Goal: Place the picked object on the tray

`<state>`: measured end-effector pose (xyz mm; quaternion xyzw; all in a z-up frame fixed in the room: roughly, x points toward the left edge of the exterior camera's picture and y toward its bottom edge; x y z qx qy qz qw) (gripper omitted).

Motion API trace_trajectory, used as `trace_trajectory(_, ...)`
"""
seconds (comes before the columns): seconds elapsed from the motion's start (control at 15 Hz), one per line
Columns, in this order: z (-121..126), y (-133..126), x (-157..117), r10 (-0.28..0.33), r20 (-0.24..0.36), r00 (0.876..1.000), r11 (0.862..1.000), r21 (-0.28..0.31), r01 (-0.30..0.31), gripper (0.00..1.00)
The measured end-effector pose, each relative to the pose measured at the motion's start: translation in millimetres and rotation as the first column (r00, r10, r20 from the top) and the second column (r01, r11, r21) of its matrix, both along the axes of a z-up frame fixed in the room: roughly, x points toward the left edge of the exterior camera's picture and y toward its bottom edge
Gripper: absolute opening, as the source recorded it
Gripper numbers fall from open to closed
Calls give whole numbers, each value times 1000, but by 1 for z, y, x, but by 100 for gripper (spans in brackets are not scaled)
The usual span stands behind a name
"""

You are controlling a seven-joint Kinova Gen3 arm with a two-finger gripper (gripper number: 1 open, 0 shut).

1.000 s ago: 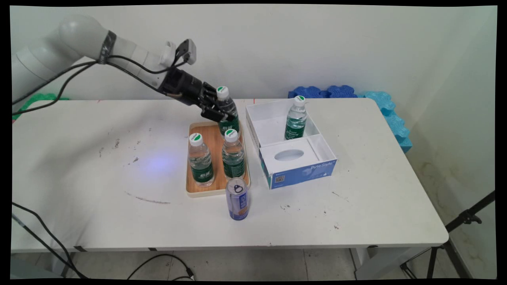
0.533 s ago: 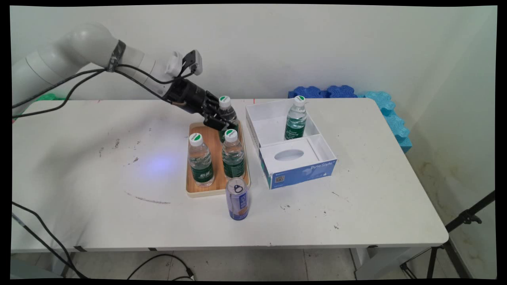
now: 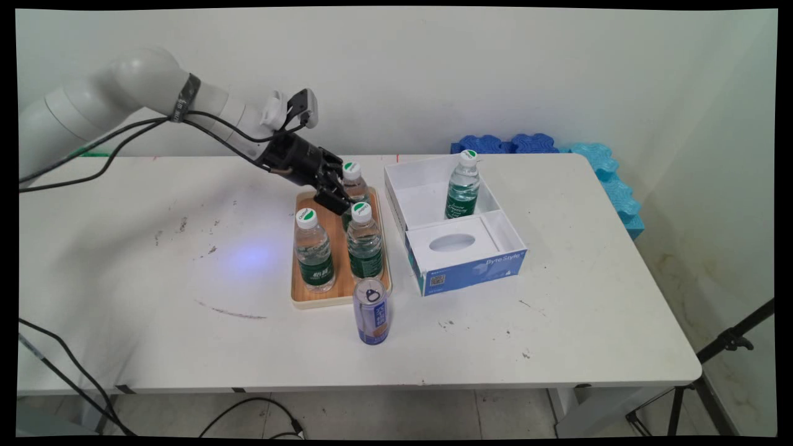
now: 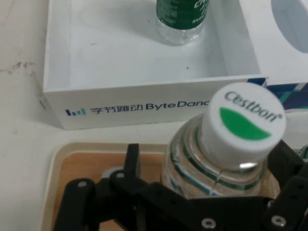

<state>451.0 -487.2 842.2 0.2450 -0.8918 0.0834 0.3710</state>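
My gripper (image 3: 342,198) reaches in from the left and is open around a clear water bottle (image 3: 354,186) with a green label and a white cap, at the back of the wooden tray (image 3: 303,298). The bottle stands upright on the tray. In the hand view its cap (image 4: 243,120) fills the right side, with my gripper (image 4: 211,166) around the body below it. Two more water bottles (image 3: 315,254) (image 3: 364,244) stand on the tray just in front of the one between my open fingers.
A blue drink can (image 3: 372,319) stands off the tray's near edge. To the right lies a white and blue box (image 3: 461,263) with a fourth bottle (image 3: 463,186) in its back compartment, also visible from the hand: box (image 4: 144,103), bottle (image 4: 183,17). Blue foam mats (image 3: 595,161) lie behind.
The gripper has come down and a little to the right with the bottle, from well above the tray to the tray's level.
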Motion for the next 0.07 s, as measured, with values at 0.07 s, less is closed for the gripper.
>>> trace_trajectory(0.07,0,0,0,-1,1,1000,1000,-1,1,100)
